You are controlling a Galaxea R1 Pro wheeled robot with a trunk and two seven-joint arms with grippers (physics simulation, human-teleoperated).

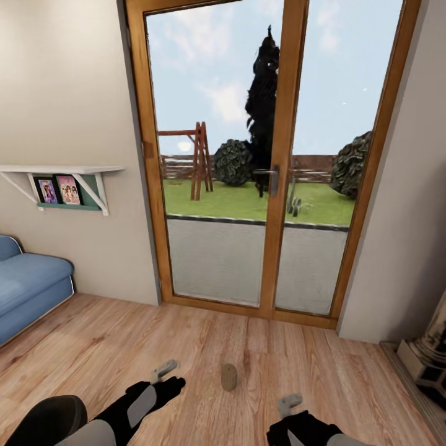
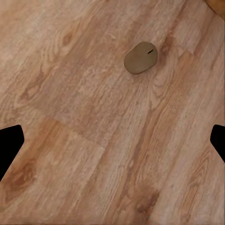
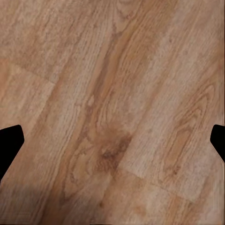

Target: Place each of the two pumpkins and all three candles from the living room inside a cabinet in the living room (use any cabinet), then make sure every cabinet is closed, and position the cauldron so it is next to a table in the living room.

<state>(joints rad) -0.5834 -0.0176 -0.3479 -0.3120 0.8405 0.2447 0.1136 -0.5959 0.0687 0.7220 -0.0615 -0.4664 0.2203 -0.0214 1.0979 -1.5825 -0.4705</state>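
On the wooden floor (image 1: pixel 93 353) before the glass door (image 1: pixel 272 155), a candle (image 1: pixel 229 376) is standing upright, a stubby grey-brown cylinder. It is sitting between the two arms in the head view, somewhat ahead of both, touching neither. The left gripper (image 1: pixel 162 370) is hanging high over the boards, well short of the candle, and the right gripper (image 1: pixel 289 404) is hanging on the other side. In the left wrist view the candle (image 2: pixel 140 57) is showing from above with a small dark wick mark on its top, lying well ahead of the fingers (image 2: pixel 9 145), whose dark tips are standing wide apart at the edges of the picture with nothing between them. In the right wrist view the fingers (image 3: pixel 9 145) are likewise spread wide and gripping nothing, with bare boards below. A blue sofa (image 1: pixel 28 285) is sitting against the wall under a shelf (image 1: pixel 62 170) holding pictures. A dark stove-like object (image 1: pixel 430 359) is standing by the far right wall.
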